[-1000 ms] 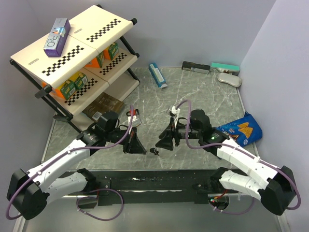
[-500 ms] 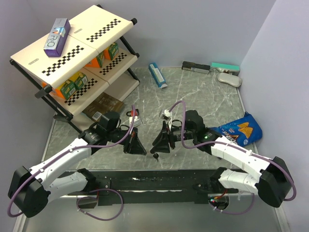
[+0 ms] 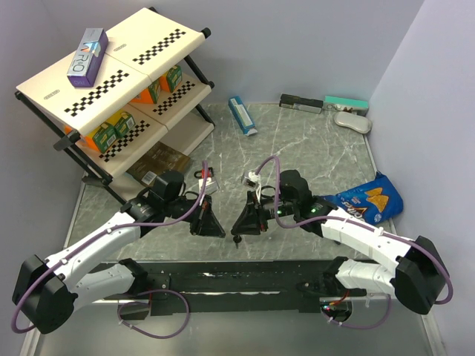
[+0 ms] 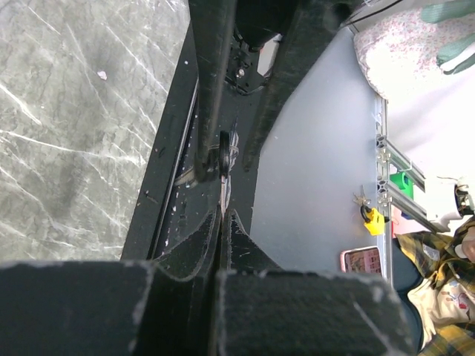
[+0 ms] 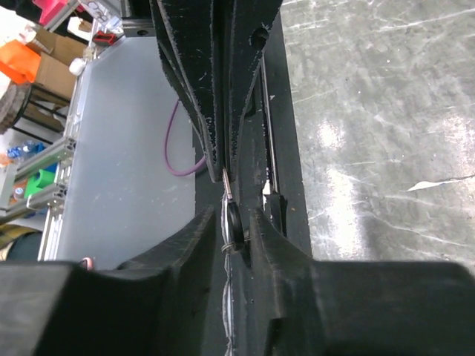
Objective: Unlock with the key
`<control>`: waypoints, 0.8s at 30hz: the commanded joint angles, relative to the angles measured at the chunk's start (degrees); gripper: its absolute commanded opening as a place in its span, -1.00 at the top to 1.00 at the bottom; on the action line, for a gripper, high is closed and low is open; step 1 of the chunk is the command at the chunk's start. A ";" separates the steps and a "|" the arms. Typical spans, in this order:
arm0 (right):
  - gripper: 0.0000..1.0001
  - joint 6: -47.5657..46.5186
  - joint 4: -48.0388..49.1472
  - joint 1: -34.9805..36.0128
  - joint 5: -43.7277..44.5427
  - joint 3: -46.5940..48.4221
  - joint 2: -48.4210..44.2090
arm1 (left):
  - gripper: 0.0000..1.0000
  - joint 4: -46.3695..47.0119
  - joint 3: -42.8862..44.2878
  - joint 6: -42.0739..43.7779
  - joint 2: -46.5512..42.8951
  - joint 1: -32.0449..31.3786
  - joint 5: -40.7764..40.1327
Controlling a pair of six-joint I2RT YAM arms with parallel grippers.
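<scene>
Straddling the key (image 5: pixel 232 222) with the right gripper (image 3: pixel 241 225): fingers apart, 1 on each side of the black head, narrow gaps on both sides, not clamped. Well above the near edge of the table (image 3: pixel 312 148), about the middle, between the 2 arms. Long axis running left to right, head inside the right gripper's mouth, thin blade pointing left, straight at the left gripper (image 3: pixel 215 226). Over there, fingers pressed together, tips right at the blade's end; touching it or gripping it, cannot tell. Right arm nearer the head, so probably a squeeze onto the 2 flat faces next, with little room for slip. No lock made out.

Far left, a shelf rack (image 3: pixel 111 81) holding green and orange cartons (image 3: pixel 111 132) on the middle tier and 1 purple box (image 3: pixel 87 55) on top. Right, a blue snack bag (image 3: pixel 369 200), contents unseen.
</scene>
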 commanded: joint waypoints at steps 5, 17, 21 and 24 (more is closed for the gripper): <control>0.97 -0.05 2.60 0.59 -1.85 1.05 0.44 | 0.98 2.06 0.88 -1.21 -1.72 -0.14 -0.49; 1.00 10.40 13.94 -11.78 7.81 -7.02 -4.12 | -0.96 3.38 0.27 -13.65 -7.52 7.58 -26.11; 1.00 10.24 12.19 -17.07 16.32 -8.62 -8.43 | -0.99 5.40 -1.23 -22.82 -4.81 10.84 -37.30; 1.00 8.83 9.29 -18.57 22.75 -8.88 -12.39 | -0.99 9.16 -2.11 -28.10 -1.12 11.55 -43.63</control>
